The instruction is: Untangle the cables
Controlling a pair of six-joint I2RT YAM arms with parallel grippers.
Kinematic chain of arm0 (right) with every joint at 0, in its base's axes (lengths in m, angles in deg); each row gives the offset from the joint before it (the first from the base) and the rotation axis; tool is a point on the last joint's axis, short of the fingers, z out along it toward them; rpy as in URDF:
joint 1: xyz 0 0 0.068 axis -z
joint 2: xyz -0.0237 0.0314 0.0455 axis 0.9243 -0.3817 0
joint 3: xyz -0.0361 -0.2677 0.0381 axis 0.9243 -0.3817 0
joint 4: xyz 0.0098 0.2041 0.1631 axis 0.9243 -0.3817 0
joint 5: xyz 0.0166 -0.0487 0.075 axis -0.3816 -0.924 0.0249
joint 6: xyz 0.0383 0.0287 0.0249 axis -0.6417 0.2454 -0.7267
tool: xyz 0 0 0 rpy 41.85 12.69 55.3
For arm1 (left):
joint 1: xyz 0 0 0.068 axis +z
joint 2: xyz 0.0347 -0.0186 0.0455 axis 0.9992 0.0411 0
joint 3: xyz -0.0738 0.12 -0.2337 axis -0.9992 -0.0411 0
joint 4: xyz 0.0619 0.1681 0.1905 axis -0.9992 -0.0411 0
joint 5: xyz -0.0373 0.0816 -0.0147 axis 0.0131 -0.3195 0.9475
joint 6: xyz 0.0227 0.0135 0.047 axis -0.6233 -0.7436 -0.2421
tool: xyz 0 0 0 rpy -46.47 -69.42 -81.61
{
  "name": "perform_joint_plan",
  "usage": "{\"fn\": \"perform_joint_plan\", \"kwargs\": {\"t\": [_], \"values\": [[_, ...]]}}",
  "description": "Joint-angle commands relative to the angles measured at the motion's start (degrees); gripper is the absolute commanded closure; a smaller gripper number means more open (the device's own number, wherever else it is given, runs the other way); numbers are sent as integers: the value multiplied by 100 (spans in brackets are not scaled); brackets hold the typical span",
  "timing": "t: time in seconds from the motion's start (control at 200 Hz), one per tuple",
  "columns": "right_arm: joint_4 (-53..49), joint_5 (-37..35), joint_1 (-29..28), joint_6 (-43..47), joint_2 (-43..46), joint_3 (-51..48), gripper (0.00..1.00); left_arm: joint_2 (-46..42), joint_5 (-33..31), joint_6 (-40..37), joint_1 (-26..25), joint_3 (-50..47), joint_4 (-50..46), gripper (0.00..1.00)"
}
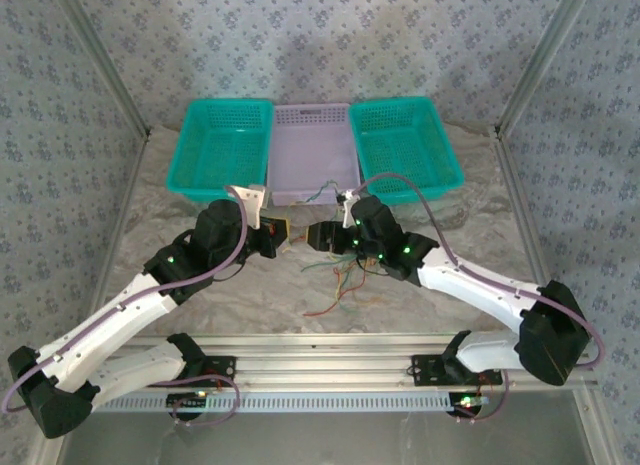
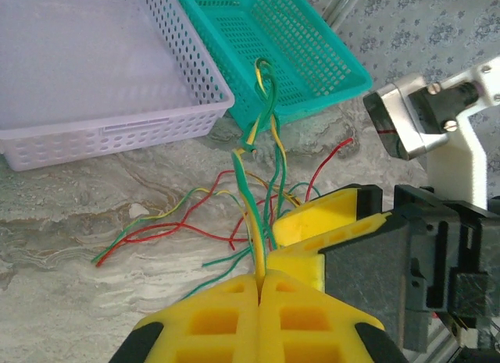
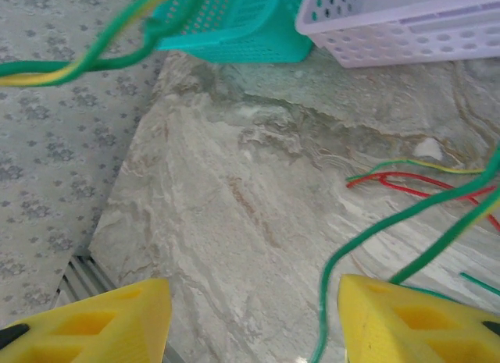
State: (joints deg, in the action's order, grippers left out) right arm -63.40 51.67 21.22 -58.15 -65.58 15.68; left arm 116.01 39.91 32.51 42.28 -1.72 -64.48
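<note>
The cables [image 1: 340, 282] are thin red, green and yellow wires lying tangled on the marble table between the two arms. In the left wrist view my left gripper [image 2: 259, 279] is shut on a green and yellow strand of the cables [image 2: 251, 199], which rises to a knot in front of the teal basket. My right gripper [image 1: 308, 235] faces the left gripper [image 1: 288, 234] closely. In the right wrist view the right gripper [image 3: 254, 320] stands open, and a green cable [image 3: 367, 238] curves past its right finger [image 3: 414, 324] without being held.
A lilac basket [image 1: 313, 155] stands at the back between two teal baskets [image 1: 225, 145] [image 1: 405, 145]. Loose red and green wire ends [image 2: 156, 226] spread over the table [image 1: 200, 200]. Metal frame posts and patterned walls enclose the table.
</note>
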Motion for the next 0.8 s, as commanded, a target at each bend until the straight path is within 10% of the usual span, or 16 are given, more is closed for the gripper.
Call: {"fn": "perform_joint_plan", "kwargs": {"t": [0.0, 0.799], "values": [[-150, -123, 99, -193, -105, 24, 40, -133, -10, 26, -8, 47, 75, 100], [444, -311, 284, -570, -1122, 137, 51, -312, 198, 366, -16, -264, 488, 100]]}}
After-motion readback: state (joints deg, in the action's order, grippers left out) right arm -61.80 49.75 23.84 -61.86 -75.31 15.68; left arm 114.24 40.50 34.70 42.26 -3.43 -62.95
